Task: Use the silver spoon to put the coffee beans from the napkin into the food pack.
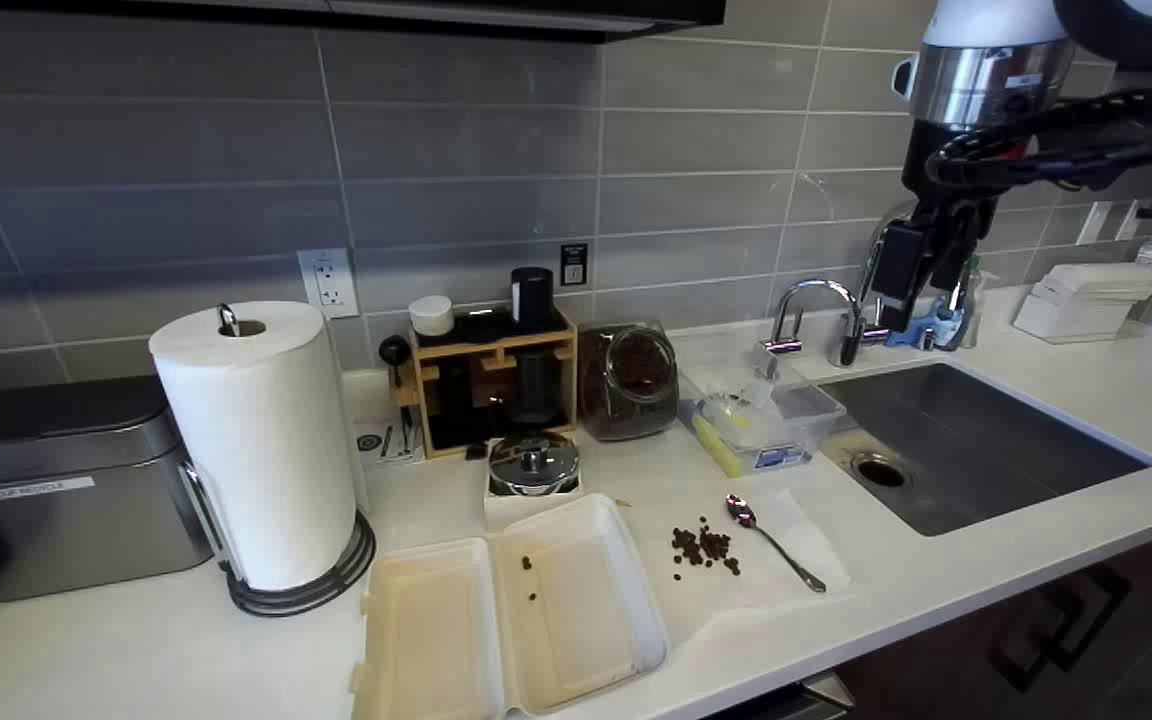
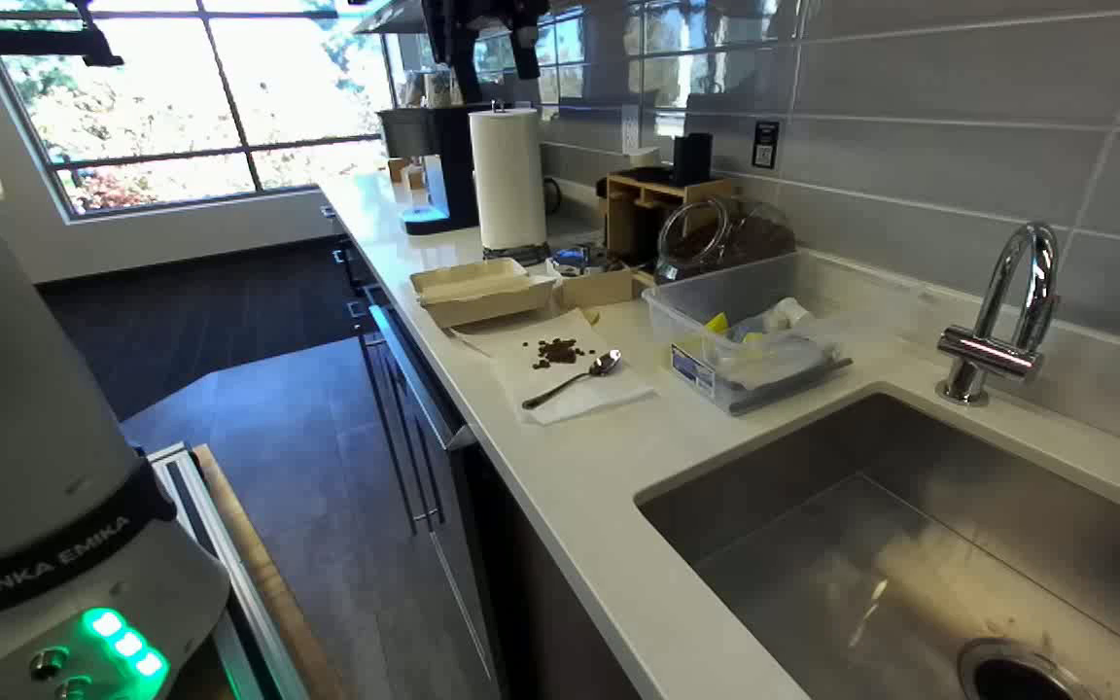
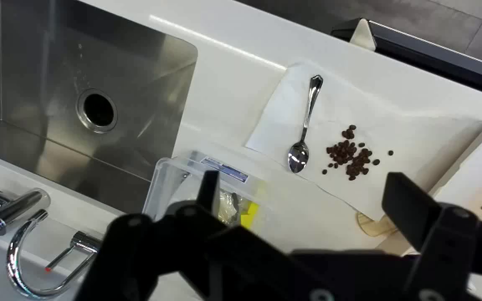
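The silver spoon (image 1: 740, 511) lies on the white napkin (image 1: 808, 535), beside the loose dark coffee beans (image 1: 704, 547). The spoon (image 2: 606, 364), beans (image 2: 560, 352) and napkin (image 2: 609, 394) also show in an exterior view, and the spoon (image 3: 298, 156), beans (image 3: 341, 152) and napkin (image 3: 280, 108) in the wrist view. The white food pack (image 1: 586, 600) lies open beside the napkin, with a few beans in one half. Its edge shows in the wrist view (image 3: 473, 179). My gripper (image 3: 303, 179) is open and empty, high above the counter; it shows in both exterior views (image 1: 926, 275) (image 2: 497, 73).
A clear plastic bin (image 1: 806, 420) stands behind the napkin, beside the sink (image 1: 976, 440) and faucet (image 1: 816, 285). A paper towel roll (image 1: 256, 450), a metal dish (image 1: 534, 465), a wooden rack (image 1: 496, 345) and a bean jar (image 1: 628, 385) stand around the food pack.
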You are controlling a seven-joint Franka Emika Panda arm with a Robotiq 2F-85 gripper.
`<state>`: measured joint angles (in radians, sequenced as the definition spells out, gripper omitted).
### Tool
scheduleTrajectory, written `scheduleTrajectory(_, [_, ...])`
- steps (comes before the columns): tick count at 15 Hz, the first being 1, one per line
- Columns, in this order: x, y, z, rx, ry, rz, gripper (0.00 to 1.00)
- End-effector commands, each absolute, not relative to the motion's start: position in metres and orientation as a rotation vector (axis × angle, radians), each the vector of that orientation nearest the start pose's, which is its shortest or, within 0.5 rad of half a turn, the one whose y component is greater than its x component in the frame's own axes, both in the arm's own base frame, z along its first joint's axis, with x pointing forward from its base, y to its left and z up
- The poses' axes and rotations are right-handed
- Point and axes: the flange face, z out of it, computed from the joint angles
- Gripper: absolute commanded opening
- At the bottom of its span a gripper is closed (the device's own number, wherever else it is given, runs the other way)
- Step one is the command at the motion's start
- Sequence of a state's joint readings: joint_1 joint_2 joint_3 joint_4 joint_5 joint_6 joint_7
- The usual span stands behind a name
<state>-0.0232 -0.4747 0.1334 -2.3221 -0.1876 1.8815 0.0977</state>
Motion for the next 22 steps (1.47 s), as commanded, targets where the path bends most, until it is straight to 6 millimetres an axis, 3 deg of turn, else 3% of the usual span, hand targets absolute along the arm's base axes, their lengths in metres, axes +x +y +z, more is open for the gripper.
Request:
scheduleTrajectory(1, [0.412,0.037,0.523,-3.376,-0.09,-0.086,1.0])
scheduleTrajectory(16, [0.412,0.037,0.523,-3.376,-0.09,-0.086,1.0])
scheduleTrajectory(19, [0.419,0.038,0.507,-3.343,-0.109,-0.078,1.0])
scheduleTrajectory(22, [0.424,0.033,0.476,-3.26,-0.066,-0.049,1.0])
